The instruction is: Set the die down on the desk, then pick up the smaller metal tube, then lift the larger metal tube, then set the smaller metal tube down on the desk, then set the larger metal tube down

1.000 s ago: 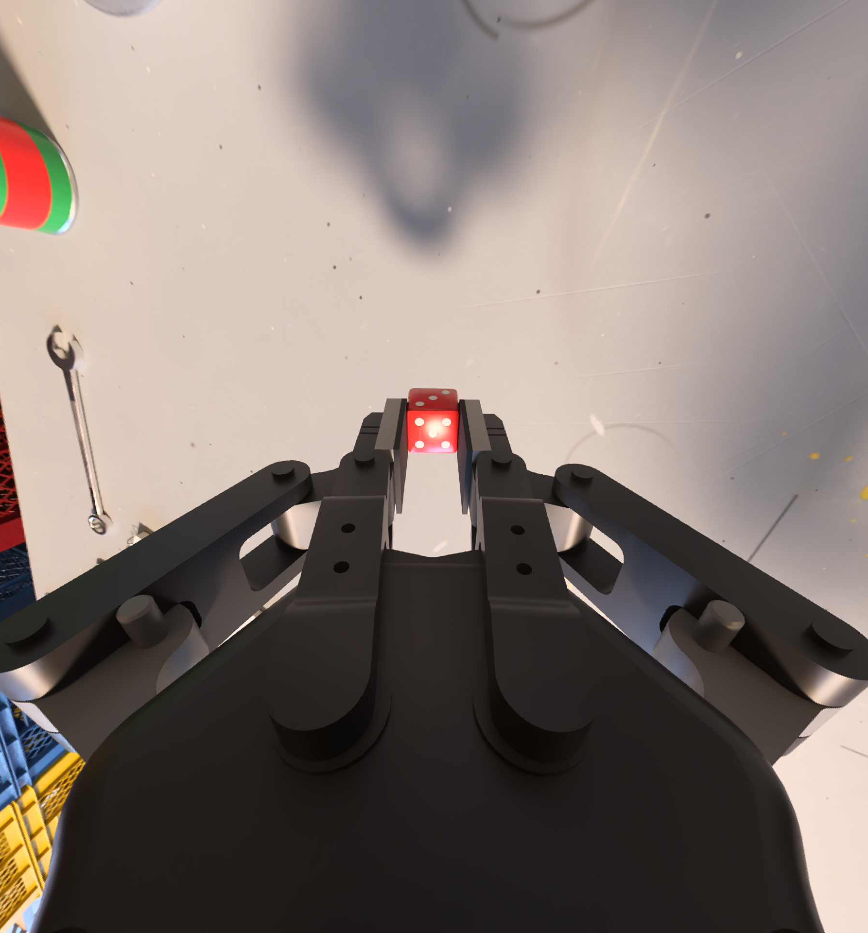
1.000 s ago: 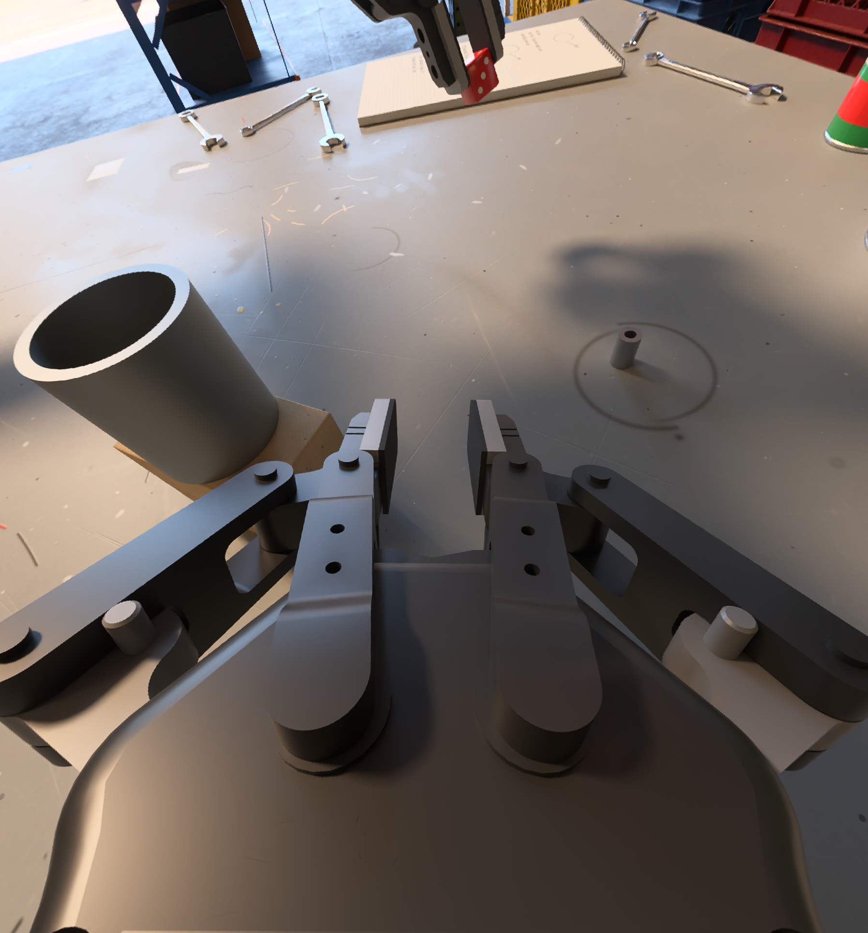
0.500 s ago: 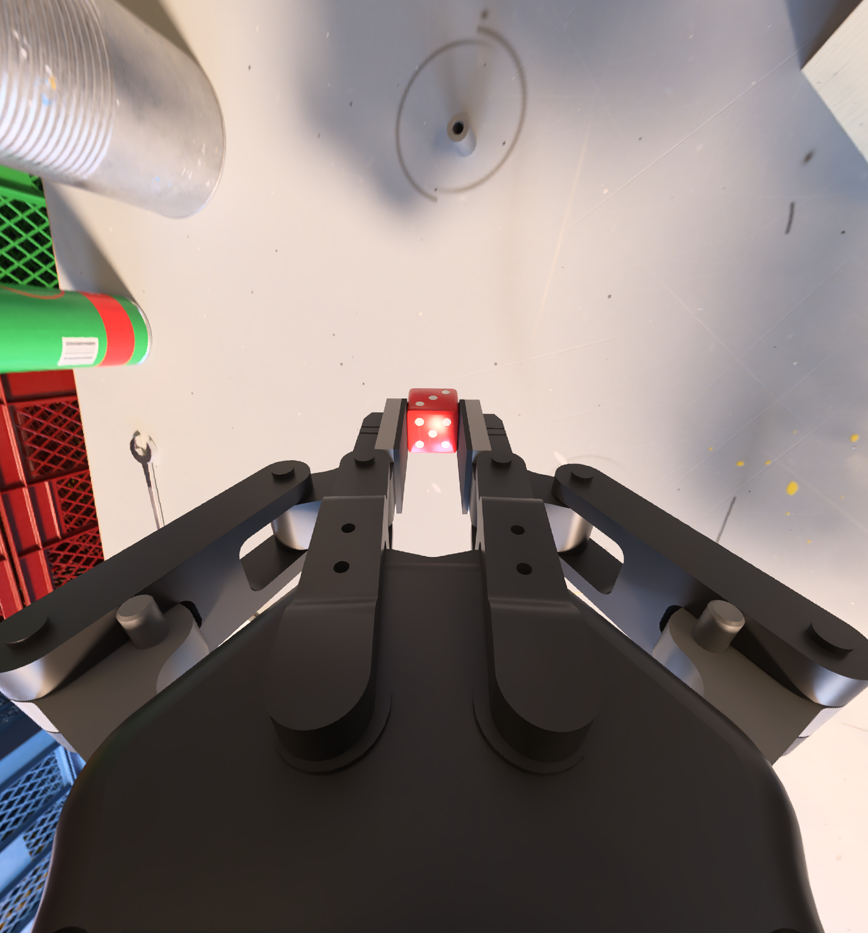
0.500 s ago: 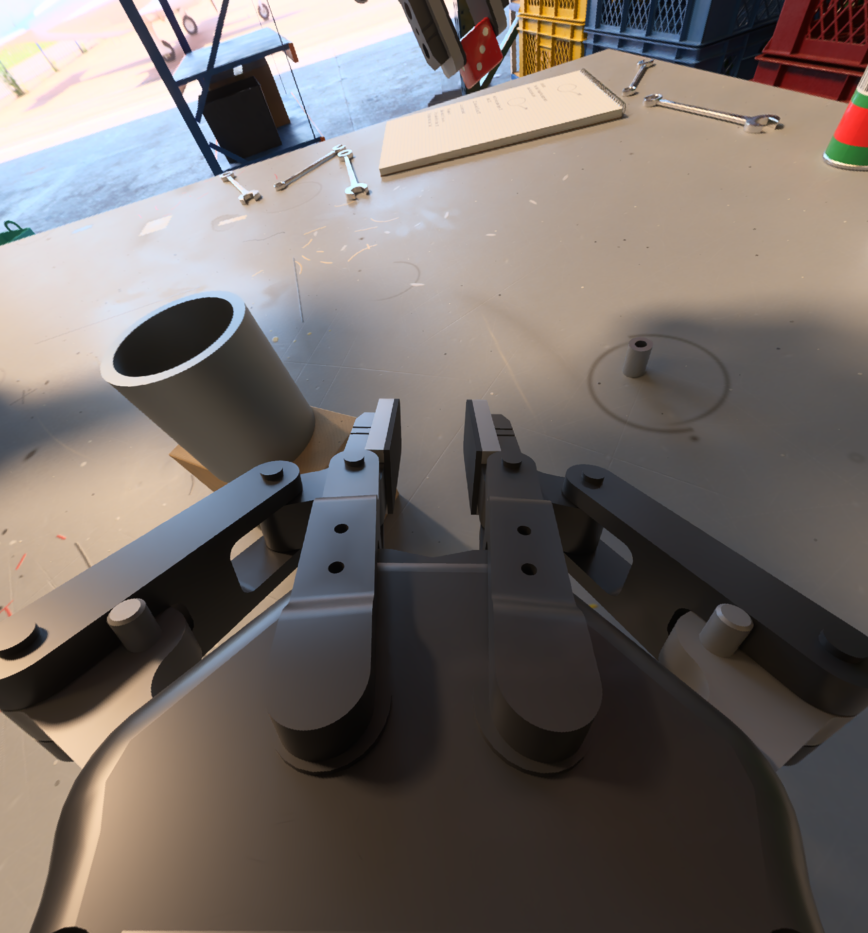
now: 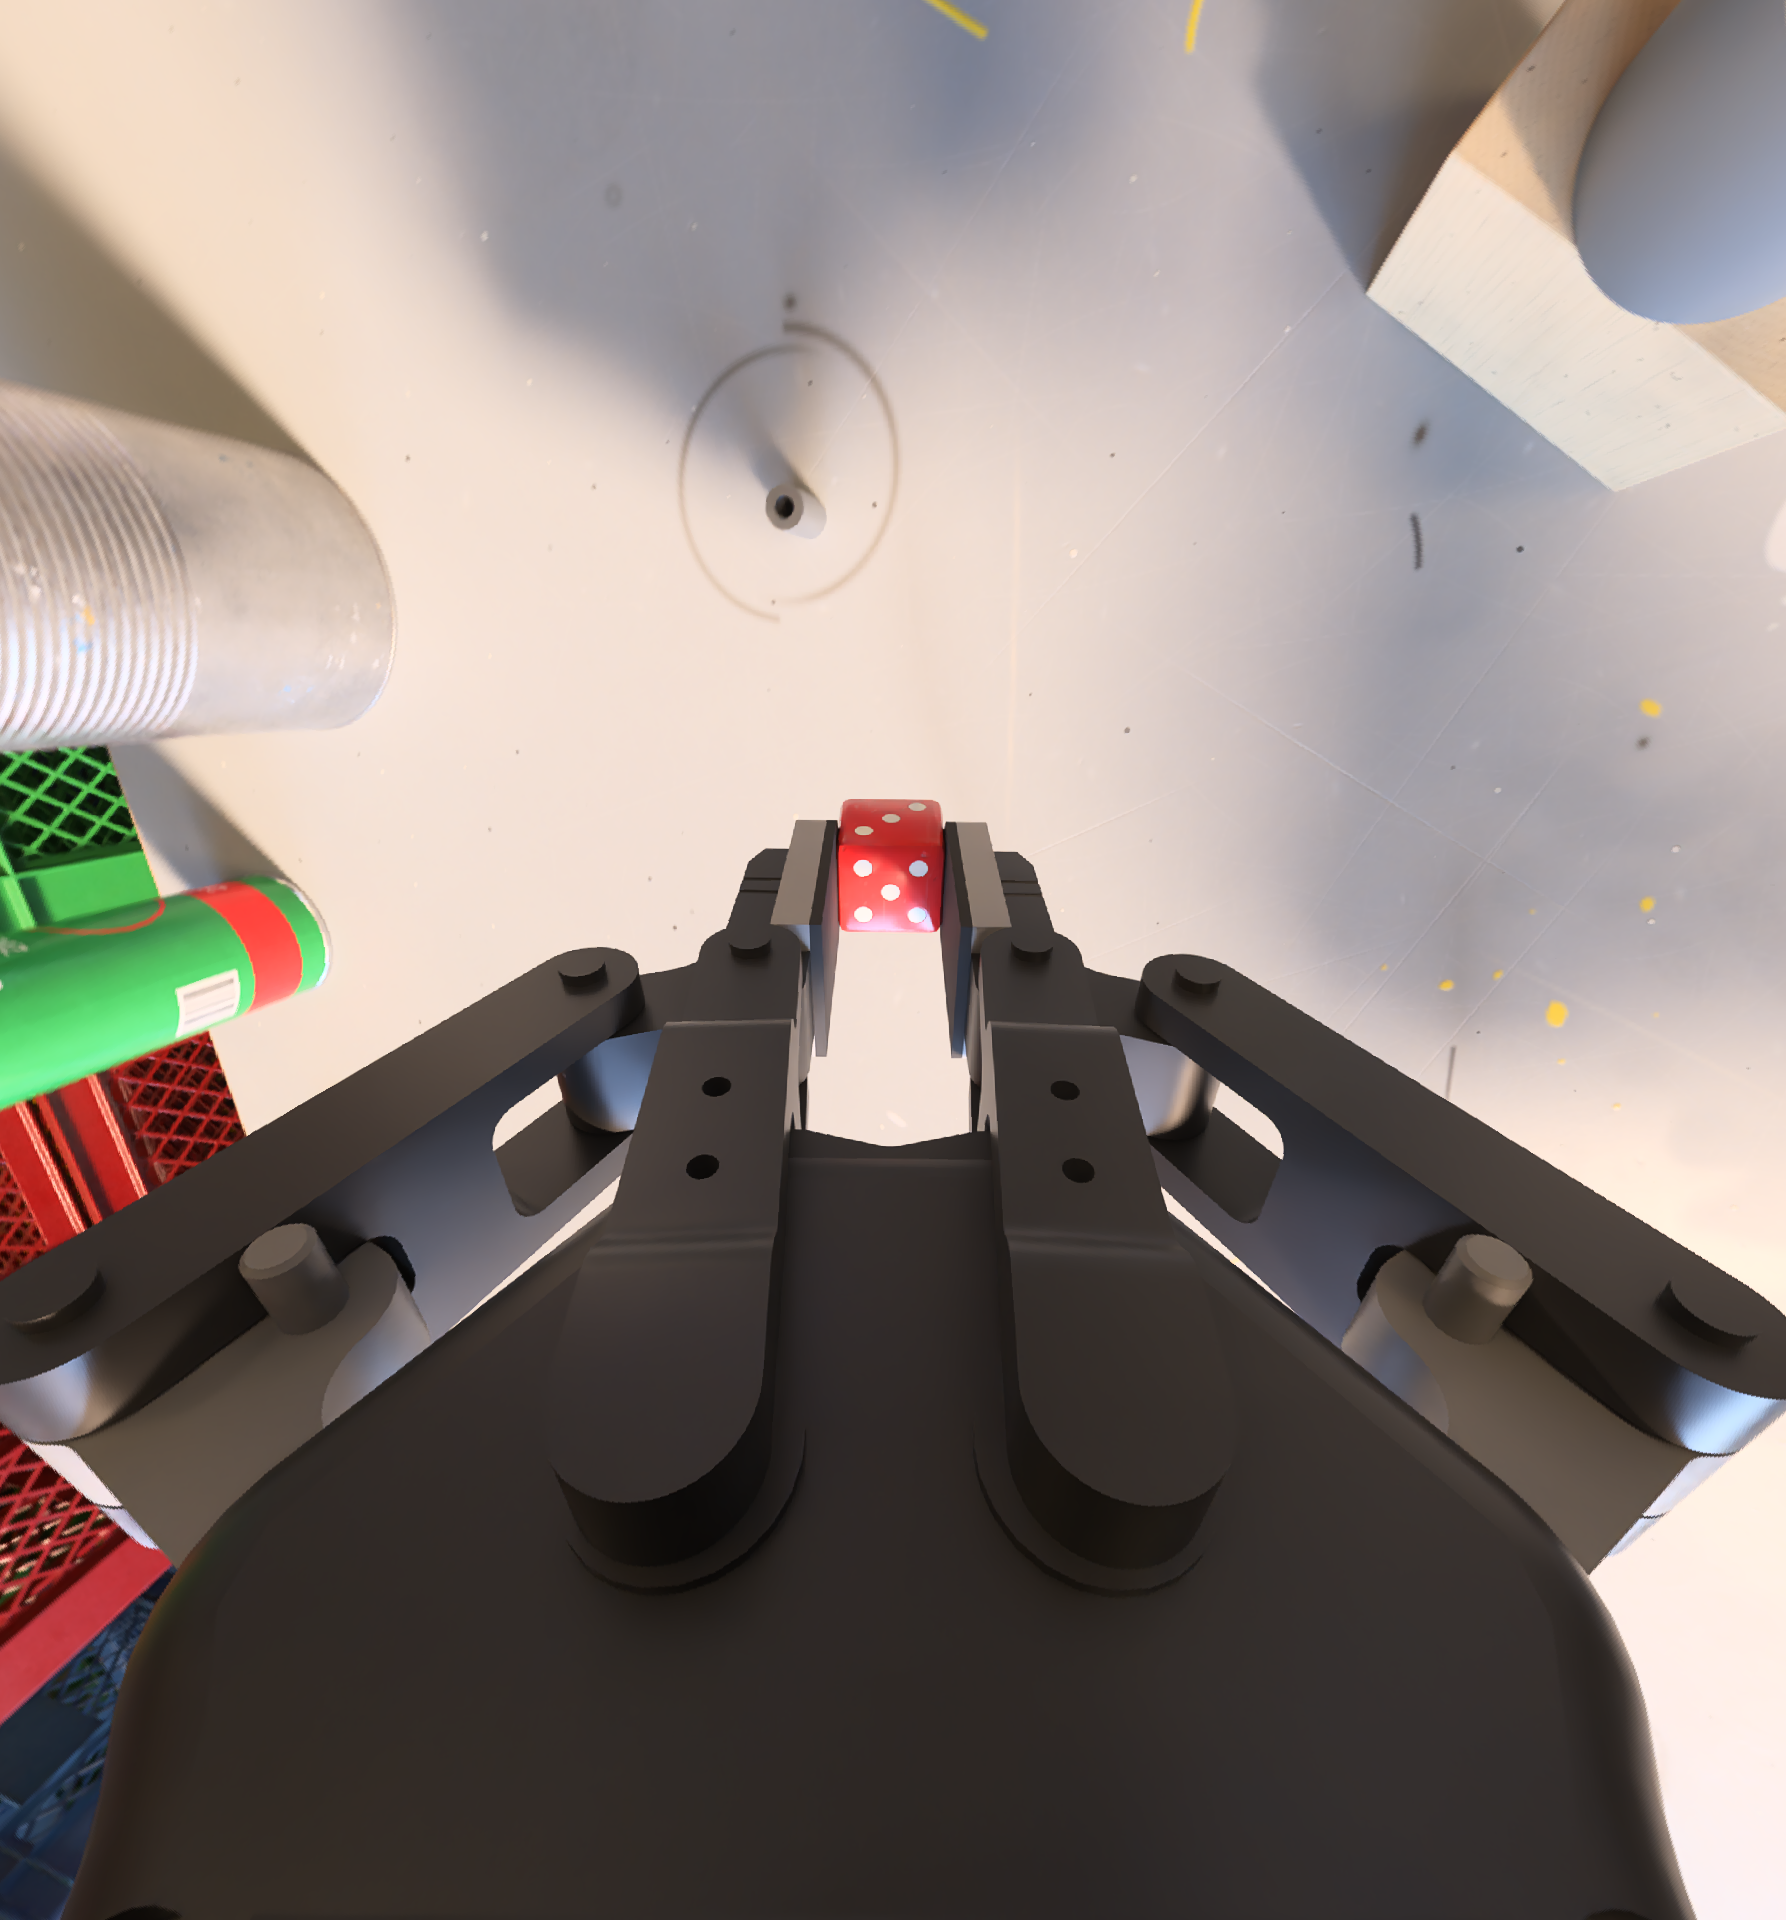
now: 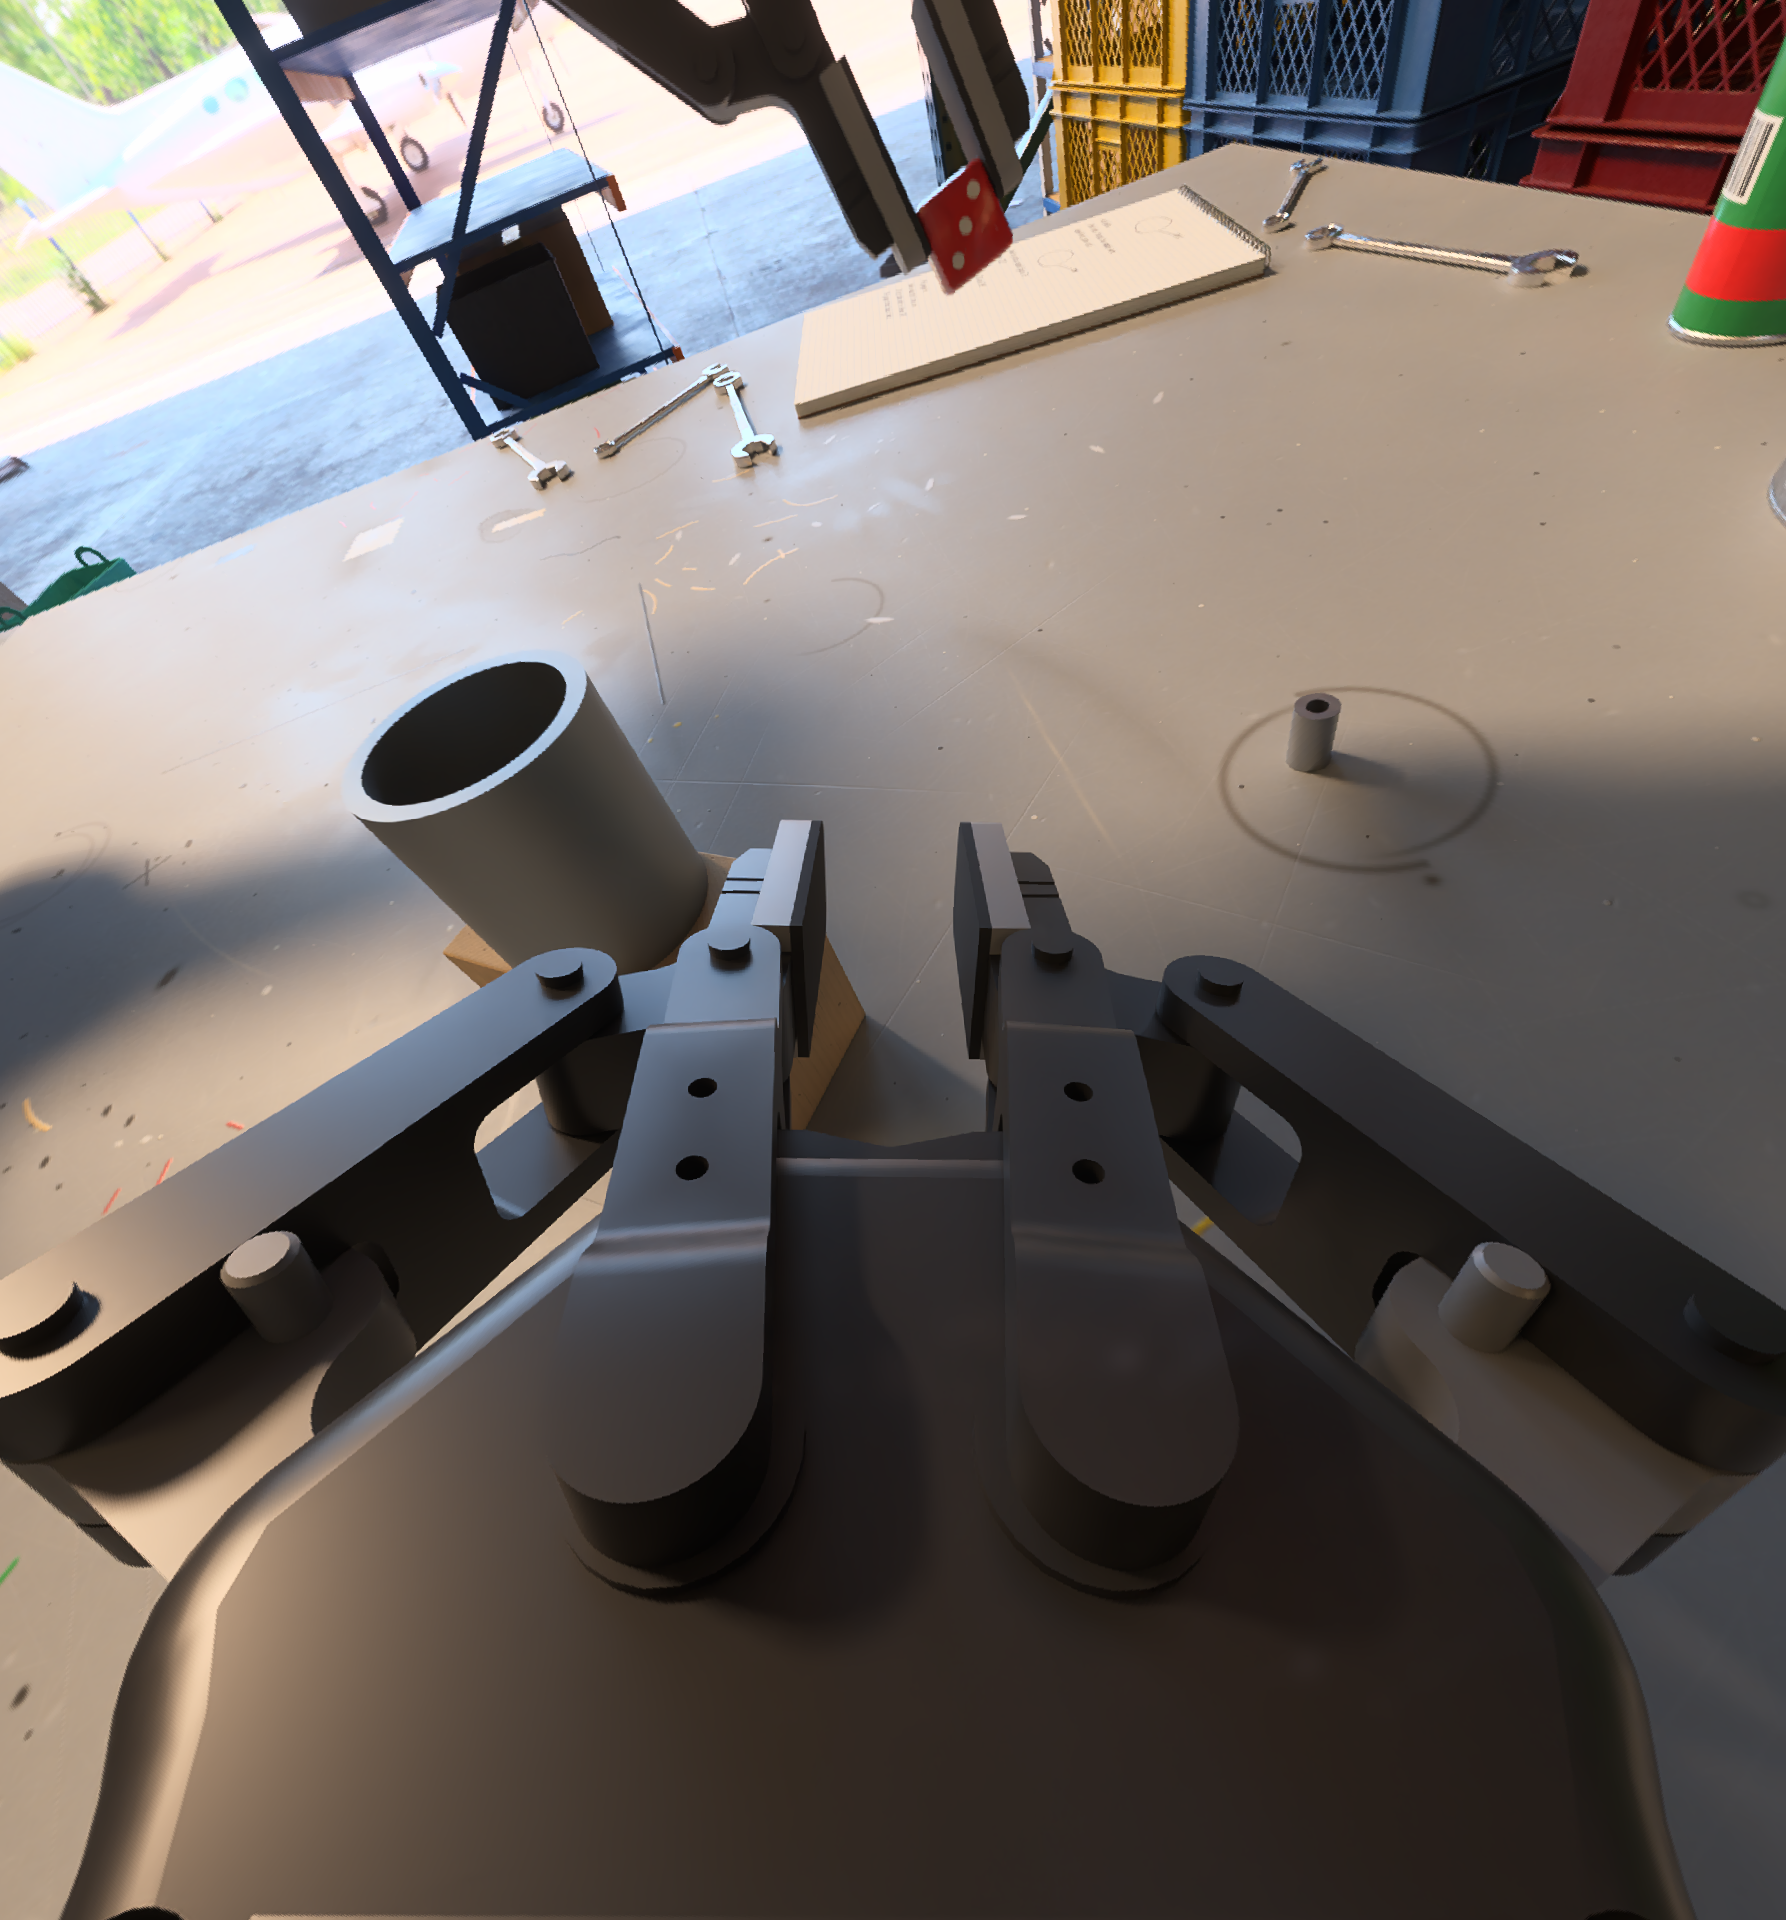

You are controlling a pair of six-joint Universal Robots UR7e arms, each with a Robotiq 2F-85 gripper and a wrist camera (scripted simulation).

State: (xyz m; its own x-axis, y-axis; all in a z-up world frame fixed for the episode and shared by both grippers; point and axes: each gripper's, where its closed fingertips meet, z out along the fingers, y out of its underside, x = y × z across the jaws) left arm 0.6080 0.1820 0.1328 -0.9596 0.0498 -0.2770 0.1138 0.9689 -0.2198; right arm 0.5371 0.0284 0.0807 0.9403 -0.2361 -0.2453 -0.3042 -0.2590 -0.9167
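A: What does the left gripper (image 5: 890,883) have?

B: Its two pads pinch the red die (image 5: 890,864) at the very tips. The die is carried in the air above the desk (image 5: 1128,675); from the right wrist view it hangs, tilted on a corner, in front of the white notepad (image 6: 1034,296) at the far side.

A: Room under it?

B: Bare desk straight below and to the right. To the left stand a ribbed metal cup (image 5: 141,582) and a green-and-red can (image 5: 120,987), close to the desk's edge, with stacked crates (image 5: 27,1299) beyond that edge.

A: And the right gripper (image 6: 889,883)?

B: Its pads are parted with nothing between them, held above the desk.

A: The tubes?

B: The smaller metal tube (image 6: 1314,732) stands upright inside a scribed circle (image 6: 1356,774), long axis vertical, bore up, with bare desk all around it. It lies ahead and to the right of the right gripper, well apart. The larger metal tube (image 6: 530,816) sits on a wooden block (image 6: 827,1023), leaning, its open mouth pointing up and to the left. It is just beside the gripper's left finger; I cannot tell if they touch.

A: Far edge?

B: Wrenches (image 6: 660,416) lie near it, well apart from both tubes.
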